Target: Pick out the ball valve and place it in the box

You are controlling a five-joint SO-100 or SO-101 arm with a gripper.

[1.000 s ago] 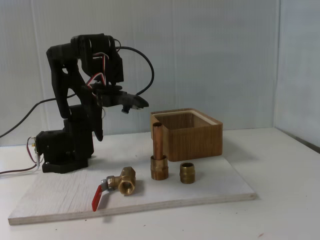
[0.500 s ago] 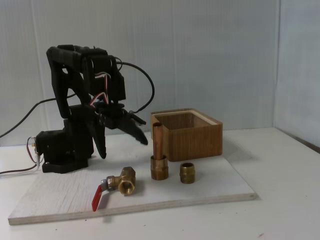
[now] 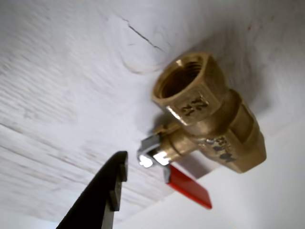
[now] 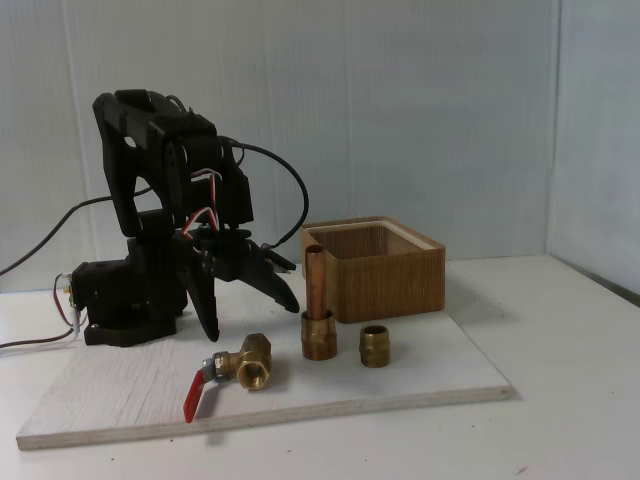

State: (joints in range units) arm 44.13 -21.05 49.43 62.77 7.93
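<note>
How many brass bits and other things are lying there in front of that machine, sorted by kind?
Brass ball valve with red handle: 1
Brass fitting with copper pipe: 1
Short brass nipple: 1
Wooden box: 1
White board under them: 1
Total: 5

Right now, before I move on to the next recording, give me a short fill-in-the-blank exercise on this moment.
1. The ball valve has a lever handle coloured ____.
2. In the fixed view the gripper hangs ____ the ball valve with its fingers spread.
3. The upright brass fitting carries a pipe made of ____.
4. The box is made of layered ____.

Missing words: red; above; copper; wood
</note>
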